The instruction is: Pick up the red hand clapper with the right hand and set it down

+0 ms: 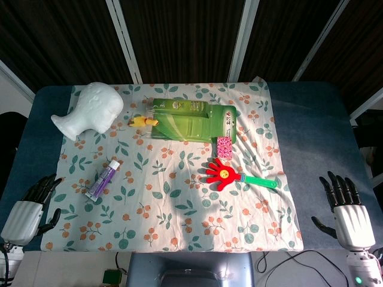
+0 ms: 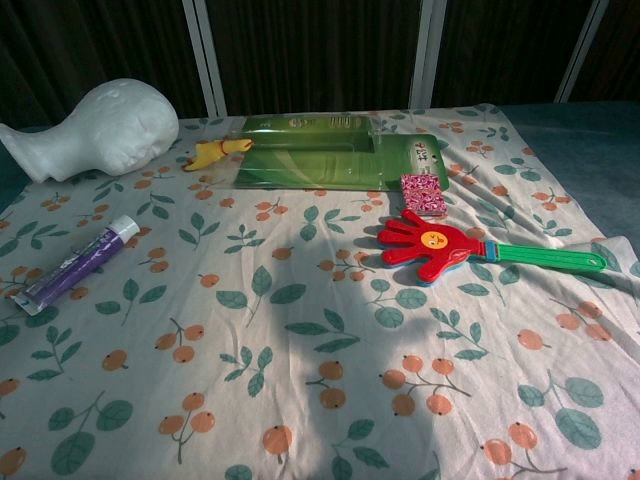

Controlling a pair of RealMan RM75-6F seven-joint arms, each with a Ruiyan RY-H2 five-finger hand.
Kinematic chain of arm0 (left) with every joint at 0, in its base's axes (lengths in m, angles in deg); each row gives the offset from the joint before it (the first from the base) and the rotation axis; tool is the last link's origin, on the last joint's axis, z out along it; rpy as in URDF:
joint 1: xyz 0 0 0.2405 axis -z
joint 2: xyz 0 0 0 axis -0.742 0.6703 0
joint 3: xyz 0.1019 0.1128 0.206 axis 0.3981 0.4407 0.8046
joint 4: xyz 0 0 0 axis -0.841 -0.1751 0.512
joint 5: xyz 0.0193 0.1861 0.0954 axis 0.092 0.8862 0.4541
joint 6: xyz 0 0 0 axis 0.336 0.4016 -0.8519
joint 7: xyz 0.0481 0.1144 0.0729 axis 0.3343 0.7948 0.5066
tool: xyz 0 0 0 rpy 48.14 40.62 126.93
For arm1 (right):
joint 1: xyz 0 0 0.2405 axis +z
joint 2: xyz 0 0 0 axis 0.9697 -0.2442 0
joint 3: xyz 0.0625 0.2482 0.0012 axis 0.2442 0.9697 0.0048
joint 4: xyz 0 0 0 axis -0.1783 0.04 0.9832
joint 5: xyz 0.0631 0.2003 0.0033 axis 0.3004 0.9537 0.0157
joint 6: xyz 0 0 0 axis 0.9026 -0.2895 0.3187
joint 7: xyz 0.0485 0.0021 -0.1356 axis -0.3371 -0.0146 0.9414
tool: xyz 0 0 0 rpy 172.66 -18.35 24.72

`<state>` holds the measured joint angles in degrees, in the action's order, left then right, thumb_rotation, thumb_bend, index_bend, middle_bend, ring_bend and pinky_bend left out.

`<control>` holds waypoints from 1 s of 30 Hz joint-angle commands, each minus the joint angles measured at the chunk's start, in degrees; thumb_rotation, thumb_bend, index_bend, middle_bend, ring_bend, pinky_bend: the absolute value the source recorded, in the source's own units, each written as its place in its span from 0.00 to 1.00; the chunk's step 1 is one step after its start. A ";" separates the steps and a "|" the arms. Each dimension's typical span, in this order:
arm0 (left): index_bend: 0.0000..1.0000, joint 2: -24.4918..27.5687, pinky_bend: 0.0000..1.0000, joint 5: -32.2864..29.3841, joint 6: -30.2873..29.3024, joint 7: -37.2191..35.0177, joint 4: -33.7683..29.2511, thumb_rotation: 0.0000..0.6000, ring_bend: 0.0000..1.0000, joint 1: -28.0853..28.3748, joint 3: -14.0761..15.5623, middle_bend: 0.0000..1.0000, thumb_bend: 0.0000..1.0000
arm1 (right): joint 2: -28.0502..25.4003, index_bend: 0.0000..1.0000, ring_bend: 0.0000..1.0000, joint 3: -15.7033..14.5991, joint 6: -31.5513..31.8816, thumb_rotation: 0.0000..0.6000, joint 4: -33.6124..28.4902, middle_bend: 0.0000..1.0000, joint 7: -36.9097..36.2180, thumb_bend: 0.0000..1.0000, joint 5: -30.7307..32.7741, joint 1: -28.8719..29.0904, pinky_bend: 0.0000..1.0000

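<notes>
The red hand clapper (image 1: 224, 174) lies flat on the floral cloth, right of centre, its green handle (image 1: 259, 181) pointing right. The chest view shows the red hand clapper (image 2: 432, 245) with a yellow smiley on its palm and its green handle (image 2: 548, 257) reaching toward the cloth's right edge. My right hand (image 1: 347, 213) hovers open over the bare blue table at the front right, well clear of the clapper. At the front left corner my left hand (image 1: 31, 206) is open too, fingers spread. Neither hand appears in the chest view.
A white foam head (image 1: 88, 110) lies at the back left. A green package (image 1: 190, 119) and a yellow toy (image 1: 142, 122) sit at the back centre, a pink patterned block (image 1: 224, 146) just behind the clapper. A purple tube (image 1: 103, 179) lies left.
</notes>
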<state>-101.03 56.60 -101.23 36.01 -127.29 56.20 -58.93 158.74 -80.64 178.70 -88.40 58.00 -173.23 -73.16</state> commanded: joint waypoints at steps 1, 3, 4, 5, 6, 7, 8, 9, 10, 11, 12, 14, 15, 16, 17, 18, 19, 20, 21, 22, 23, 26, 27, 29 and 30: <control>0.00 0.14 0.17 0.36 -0.21 -0.49 0.22 1.00 0.00 -0.03 0.18 0.00 0.49 | 2.72 0.00 0.00 1.14 -1.74 1.00 2.00 0.00 -2.19 0.24 0.55 0.97 0.00; 0.00 0.33 0.17 -0.06 0.21 -1.09 0.28 1.00 0.00 0.06 0.18 0.00 0.49 | 4.57 0.01 0.00 1.90 -4.34 1.00 3.43 0.00 -4.58 0.24 1.21 2.46 0.00; 0.00 0.42 0.17 -0.32 0.40 -1.09 0.26 1.00 0.00 0.06 0.18 0.00 0.49 | 5.06 0.03 0.00 2.06 -6.01 1.00 3.68 0.00 -4.99 0.24 1.66 3.22 0.00; 0.00 0.53 0.17 -0.43 0.48 -1.04 0.22 1.00 0.00 0.05 0.19 0.00 0.49 | 5.53 0.05 0.00 2.31 -7.52 1.00 3.80 0.00 -5.06 0.24 1.89 4.07 0.00; 0.00 0.70 0.17 -0.36 0.42 -1.28 0.04 1.00 0.00 0.01 0.26 0.00 0.49 | 6.31 0.08 0.00 2.74 -9.35 1.00 3.82 0.00 -5.10 0.25 2.16 5.22 0.00; 0.00 0.83 0.17 -0.13 0.24 -1.56 -0.11 1.00 0.00 -0.01 0.32 0.00 0.49 | 6.96 0.10 0.00 3.20 -10.68 1.00 3.69 0.00 -4.84 0.27 2.60 6.07 0.00; 0.00 0.93 0.17 0.20 -0.03 -1.73 -0.17 1.00 0.00 -0.08 0.42 0.00 0.49 | 7.61 0.12 0.00 3.67 -12.09 1.00 3.51 0.00 -4.45 0.28 3.05 6.98 0.00; 0.00 1.03 0.17 0.70 -0.40 -1.98 -0.19 1.00 0.00 -0.16 0.58 0.00 0.49 | 8.19 0.13 0.00 4.14 -14.70 1.00 2.71 0.00 -4.55 0.30 4.13 8.28 0.00; 0.00 1.15 0.17 1.09 -0.64 -2.40 -0.21 1.00 0.00 -0.22 0.74 0.00 0.49 | 8.29 0.14 0.00 4.62 -16.84 1.00 1.67 0.00 -4.48 0.30 5.45 9.23 0.00; 0.00 1.31 0.17 1.42 -0.82 -2.98 -0.23 1.00 0.00 -0.26 0.91 0.00 0.49 | 8.52 0.15 0.00 5.37 -18.49 1.00 0.89 0.00 -3.88 0.30 6.66 10.19 0.00; 0.00 1.54 0.17 1.75 -1.03 -3.67 -0.19 1.00 0.00 -0.32 1.10 0.00 0.49 | 9.12 0.16 0.00 6.51 -20.34 1.00 0.10 0.00 -2.90 0.30 8.44 11.37 0.00; 0.00 1.76 0.17 2.03 -1.23 -4.25 -0.03 1.00 0.00 -0.38 1.26 0.00 0.49 | 10.31 0.21 0.00 8.35 -22.83 1.00 -0.92 0.00 -1.32 0.31 11.74 12.98 0.00; 0.00 1.90 0.17 2.23 -1.22 -4.63 0.03 1.00 0.00 -0.36 1.41 0.00 0.49 | 11.13 0.23 0.00 9.46 -24.47 1.00 -1.32 0.00 0.03 0.31 14.14 14.02 0.00; 0.00 2.01 0.17 2.40 -1.19 -4.91 0.07 1.00 0.00 -0.33 1.52 0.00 0.49 | 11.70 0.26 0.00 10.18 -25.58 1.00 -1.29 0.00 1.72 0.32 15.97 14.81 0.00; 0.00 2.12 0.17 2.54 -1.18 -5.17 0.10 1.00 0.00 -0.29 1.59 0.00 0.49 | 12.31 0.27 0.00 10.77 -26.47 1.00 -1.05 0.00 3.86 0.32 17.72 15.57 0.00; 0.00 2.29 0.17 2.77 -1.26 -5.44 0.09 1.00 0.00 -0.28 1.70 0.00 0.49 | 13.16 0.29 0.00 11.34 -27.49 1.00 -0.59 0.00 6.82 0.32 19.97 16.49 0.00; 0.00 2.39 0.17 2.96 -1.38 -5.65 0.07 1.00 0.00 -0.30 1.78 0.00 0.49 | 13.85 0.30 0.00 11.69 -28.10 1.00 -0.16 0.00 8.90 0.32 21.55 17.15 0.00; 0.00 2.47 0.17 3.17 -1.58 -5.84 0.07 1.00 0.00 -0.33 1.84 0.00 0.49 | 14.57 0.31 0.00 12.02 -28.53 1.00 0.36 0.00 10.75 0.33 22.92 17.77 0.00; 0.00 2.55 0.17 3.46 -1.90 -6.10 0.10 1.00 0.00 -0.40 1.91 0.00 0.49 | 15.53 0.32 0.00 12.33 -28.96 1.00 1.16 0.00 12.95 0.33 24.52 18.52 0.00; 0.00 2.58 0.17 3.58 -2.04 -6.21 0.14 1.00 0.00 -0.44 1.95 0.00 0.49 | 16.00 0.33 0.00 12.48 -29.15 1.00 1.57 0.00 13.93 0.34 25.29 18.88 0.00; 0.00 2.59 0.17 3.62 -2.08 -6.26 0.17 1.00 0.00 -0.46 1.97 0.00 0.49 | 16.19 0.34 0.00 12.56 -29.17 1.00 1.68 0.00 14.28 0.35 25.61 19.00 0.00; 0.00 2.64 0.17 3.78 -2.36 -6.46 0.25 1.00 0.00 -0.57 2.05 0.00 0.49 | 17.26 0.38 0.00 12.97 -29.41 1.00 2.57 0.00 15.94 0.36 27.15 19.76 0.00; 0.00 2.68 0.17 3.86 -2.43 -6.55 0.30 1.00 0.00 -0.61 2.12 0.00 0.49 | 17.92 0.41 0.00 13.17 -29.63 1.00 3.17 0.00 16.74 0.37 28.04 20.20 0.00; 0.00 2.75 0.17 3.96 -2.51 -6.85 0.35 1.00 0.00 -0.65 2.21 0.00 0.49 | 20.12 0.45 0.00 13.79 -31.33 1.00 5.81 0.00 18.35 0.37 30.79 21.82 0.00; 0.00 2.77 0.17 4.04 -2.56 -6.94 0.36 1.00 0.00 -0.66 2.25 0.00 0.49 | 21.05 0.45 0.00 14.00 -31.64 1.00 7.04 0.00 19.01 0.37 31.82 22.40 0.00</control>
<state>-98.28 60.61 -103.77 29.09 -126.94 55.55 -56.69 177.64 -67.46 148.47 -83.92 75.28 -143.80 -52.43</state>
